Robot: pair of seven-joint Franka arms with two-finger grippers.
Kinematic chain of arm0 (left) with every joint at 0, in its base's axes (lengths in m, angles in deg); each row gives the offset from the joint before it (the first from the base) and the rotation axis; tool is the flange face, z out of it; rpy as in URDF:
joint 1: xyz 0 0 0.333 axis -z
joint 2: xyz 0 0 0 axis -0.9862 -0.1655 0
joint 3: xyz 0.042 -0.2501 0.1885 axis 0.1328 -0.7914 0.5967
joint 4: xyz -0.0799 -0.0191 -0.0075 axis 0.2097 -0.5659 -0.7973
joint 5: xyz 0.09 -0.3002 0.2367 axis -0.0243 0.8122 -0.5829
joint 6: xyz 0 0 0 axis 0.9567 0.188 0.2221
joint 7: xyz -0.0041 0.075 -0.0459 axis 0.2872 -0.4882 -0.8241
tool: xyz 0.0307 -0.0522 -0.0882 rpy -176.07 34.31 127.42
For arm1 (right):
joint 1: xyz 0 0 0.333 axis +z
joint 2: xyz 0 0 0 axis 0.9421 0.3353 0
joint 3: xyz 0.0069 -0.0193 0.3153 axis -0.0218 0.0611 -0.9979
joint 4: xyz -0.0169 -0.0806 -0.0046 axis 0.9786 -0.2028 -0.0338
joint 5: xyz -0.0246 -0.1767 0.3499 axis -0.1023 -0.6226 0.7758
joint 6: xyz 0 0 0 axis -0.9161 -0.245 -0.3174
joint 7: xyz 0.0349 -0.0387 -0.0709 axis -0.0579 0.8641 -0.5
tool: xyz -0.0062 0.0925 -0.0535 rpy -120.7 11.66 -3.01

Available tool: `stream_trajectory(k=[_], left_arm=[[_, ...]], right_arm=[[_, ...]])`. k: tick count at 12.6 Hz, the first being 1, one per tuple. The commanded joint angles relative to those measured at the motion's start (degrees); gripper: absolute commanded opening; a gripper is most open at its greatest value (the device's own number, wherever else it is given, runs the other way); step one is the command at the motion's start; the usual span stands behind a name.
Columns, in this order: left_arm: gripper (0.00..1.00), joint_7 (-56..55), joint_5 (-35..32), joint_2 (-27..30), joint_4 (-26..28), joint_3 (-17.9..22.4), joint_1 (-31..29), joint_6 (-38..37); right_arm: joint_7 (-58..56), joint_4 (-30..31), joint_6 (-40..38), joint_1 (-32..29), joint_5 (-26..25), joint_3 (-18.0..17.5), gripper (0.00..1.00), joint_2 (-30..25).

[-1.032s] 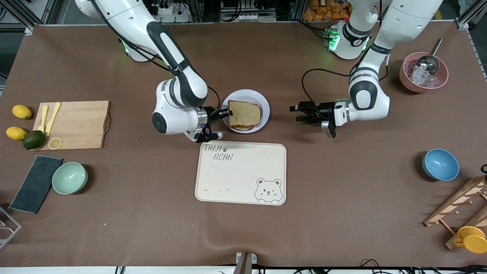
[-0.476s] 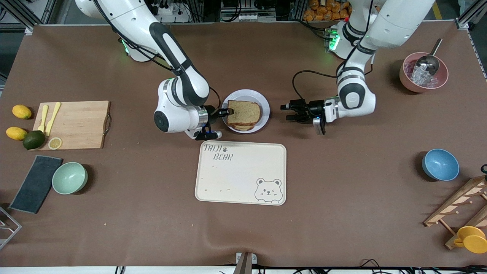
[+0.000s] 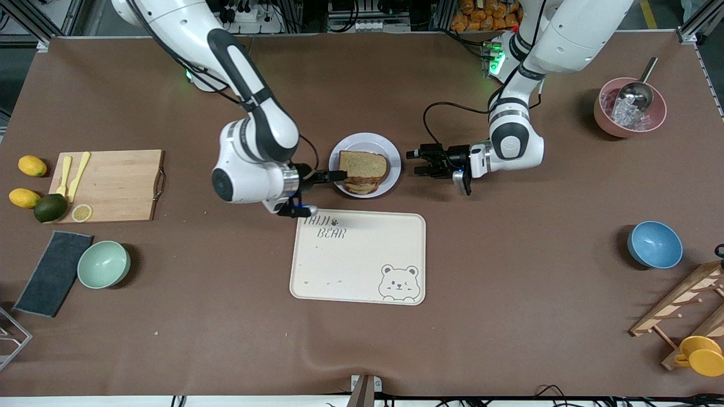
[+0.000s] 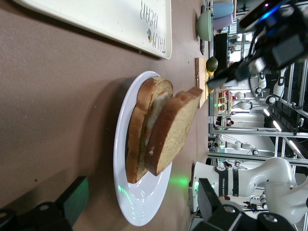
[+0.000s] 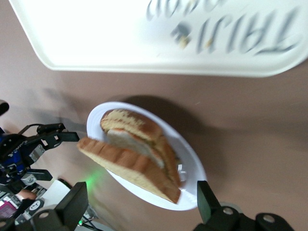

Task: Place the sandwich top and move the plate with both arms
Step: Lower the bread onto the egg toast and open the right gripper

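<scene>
The pale plate [image 3: 391,151] lies between the tray and the arms' bases. On it a bread slice with egg [image 4: 136,139] carries the sandwich top [image 3: 365,164], which lies tilted, one end raised. My right gripper [image 3: 338,176] is open at the plate's rim toward the right arm's end, a fingertip close to the top slice's corner. In the right wrist view the plate [image 5: 193,166] and the top slice [image 5: 126,166] lie ahead of its spread fingers [image 5: 72,206]. My left gripper [image 3: 416,162] is open just short of the rim at the left arm's end. The plate [image 4: 139,207] lies ahead of its fingers [image 4: 73,196].
The cream bear tray [image 3: 357,257] lies just nearer the camera than the plate. A cutting board [image 3: 107,185] with lemons and an avocado and a mint bowl [image 3: 103,264] are at the right arm's end. A blue bowl [image 3: 654,244] and a pink ice bowl [image 3: 629,107] are at the left arm's end.
My left gripper has moved in along the table to the plate's rim. My right gripper has drawn back a little and risen slightly at the rim. The top slice now lies tilted.
</scene>
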Motion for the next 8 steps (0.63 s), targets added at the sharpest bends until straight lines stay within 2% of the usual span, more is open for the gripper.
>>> stream_trajectory(k=[1,3,5,6,8], left_arm=[[1.0,5.09,4.53,-3.01,-1.14,-0.22,0.86,0.66],[1.0,6.33,7.17,-3.54,-1.67,-0.22,2.09,0.66],[1.0,6.34,8.85,-3.63,-2.28,-0.22,3.06,0.66],[1.0,6.42,8.94,-4.07,-2.81,-0.22,3.07,0.66],[1.0,6.42,9.99,-4.33,-3.6,-0.22,3.33,0.66]], right_arm=[[1.16,-4.43,-6.72,-0.49,-8.65,5.6,1.0,-0.98],[1.07,-7.16,-7.26,-0.49,-15.51,9.99,1.0,-1.59],[0.72,-10.94,-9.27,-0.66,-24.47,12.56,1.0,-1.59],[0.46,-12.61,-11.2,-1.27,-26.95,13.7,1.0,-1.59],[0.19,-16.73,-16.99,-4.07,-27.58,14.5,1.0,-1.59]])
